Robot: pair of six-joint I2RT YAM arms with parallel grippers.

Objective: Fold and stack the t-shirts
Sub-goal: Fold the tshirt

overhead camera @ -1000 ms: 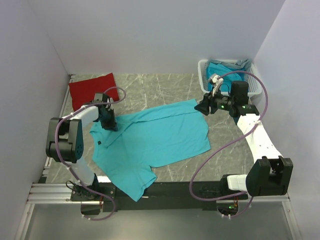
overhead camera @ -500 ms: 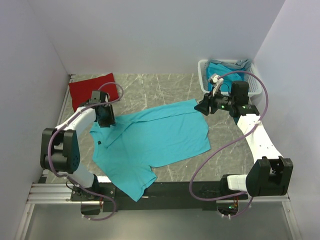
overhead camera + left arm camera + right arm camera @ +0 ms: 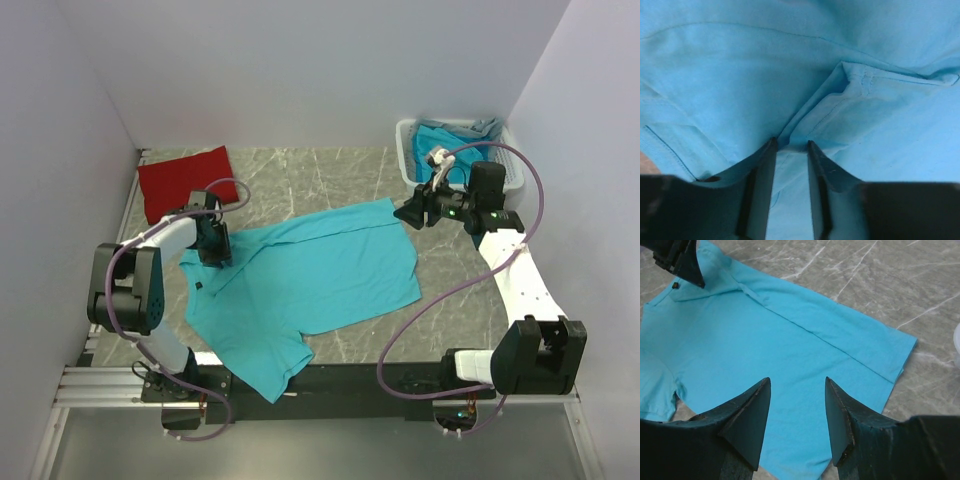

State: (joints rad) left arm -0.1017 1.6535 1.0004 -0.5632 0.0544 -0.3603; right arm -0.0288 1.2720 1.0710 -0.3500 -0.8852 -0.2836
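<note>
T-shirt (image 3: 310,280) lies lengthwise between your grippers: left gripper (image 3: 791,144) astride a fold (image 3: 840,95), grip unclear; right gripper (image 3: 797,381) gaping empty above the hem (image 3: 900,360).

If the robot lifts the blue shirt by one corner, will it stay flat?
Probably not: the blue shirt lies in soft creases, so it should droop. The cloth looks thin, so likely light. Pushed, it would probably bunch, as its folds hint.

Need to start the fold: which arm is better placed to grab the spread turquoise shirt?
Left: the left gripper is down on the turquoise shirt, cloth between its fingers. The right gripper hangs open, touching nothing.
</note>
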